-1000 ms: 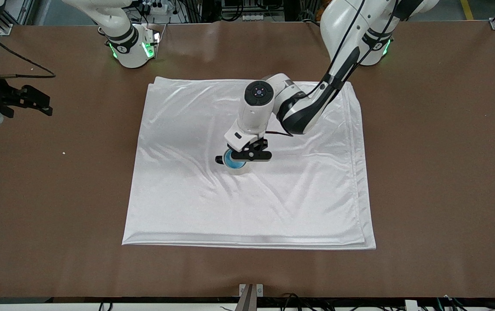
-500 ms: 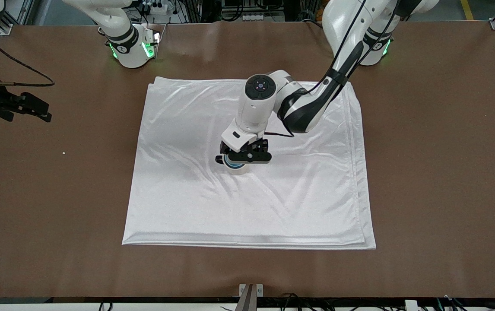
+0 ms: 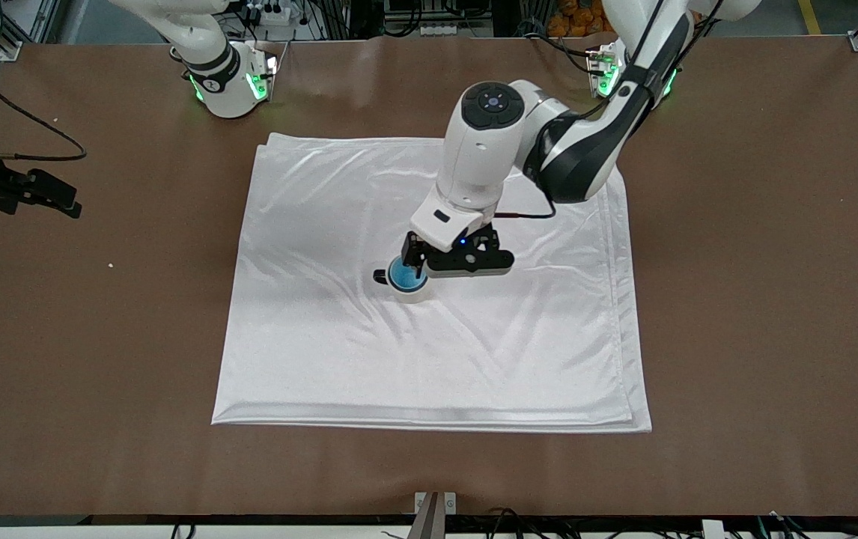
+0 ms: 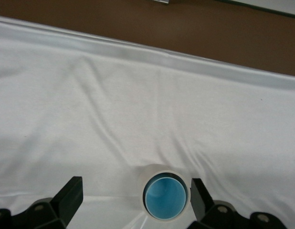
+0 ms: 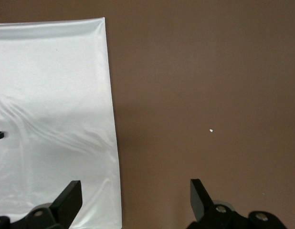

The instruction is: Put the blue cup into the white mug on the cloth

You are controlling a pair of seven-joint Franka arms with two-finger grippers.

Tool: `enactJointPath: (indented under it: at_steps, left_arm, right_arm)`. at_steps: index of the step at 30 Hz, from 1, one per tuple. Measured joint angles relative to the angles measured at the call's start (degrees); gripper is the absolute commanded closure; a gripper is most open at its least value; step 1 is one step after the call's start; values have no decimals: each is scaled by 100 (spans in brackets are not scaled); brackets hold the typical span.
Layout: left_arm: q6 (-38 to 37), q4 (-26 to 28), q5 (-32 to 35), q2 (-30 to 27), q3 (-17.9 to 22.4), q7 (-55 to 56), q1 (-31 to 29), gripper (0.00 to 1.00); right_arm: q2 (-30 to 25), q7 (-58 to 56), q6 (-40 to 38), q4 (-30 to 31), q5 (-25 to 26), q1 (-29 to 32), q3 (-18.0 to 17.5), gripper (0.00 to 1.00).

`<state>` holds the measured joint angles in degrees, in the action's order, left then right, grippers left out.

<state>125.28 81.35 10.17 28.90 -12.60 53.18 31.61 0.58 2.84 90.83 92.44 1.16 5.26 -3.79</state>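
Cloth (image 3: 429, 337) lies flat mid-table as the base, and on it I see the white mug (image 3: 412, 293) upright with the blue cup (image 4: 165, 198) nested inside, so I judge the placing done. My left gripper (image 3: 466, 262) hangs over them, fingers apart and empty; the right gripper (image 5: 133, 202) waits spread over the table edge at the right arm's end. No writing readable.

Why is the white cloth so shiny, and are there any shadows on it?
Front view: the cloth catches the overhead light, so its wrinkles show bright streaks, and a soft grey shadow lies near the mug. Left wrist view: grey shading follows the folds around the mug holding the blue cup. Right wrist view: a faint shadow band crosses the cloth.
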Motion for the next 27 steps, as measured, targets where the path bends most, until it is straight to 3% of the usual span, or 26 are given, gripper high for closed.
enactJointPath:
  at_steps: [9, 21, 27]
  left_arm:
    - [-827, -6, 14, -549, 95, -138, -203, 0]
    - [-1584, -10, 24, -1244, 140, -2114, -1105, 0]
    - [-1873, -7, 1, -1385, 145, -2492, -1470, 0]
  right_arm:
    - [-2, 3, 12, 16, 0, 7, 0, 0]
    - [-3, 4, 9, 19, 0, 7, 0, 0]
    - [-3, 5, 2, 20, 0, 7, 0, 0]
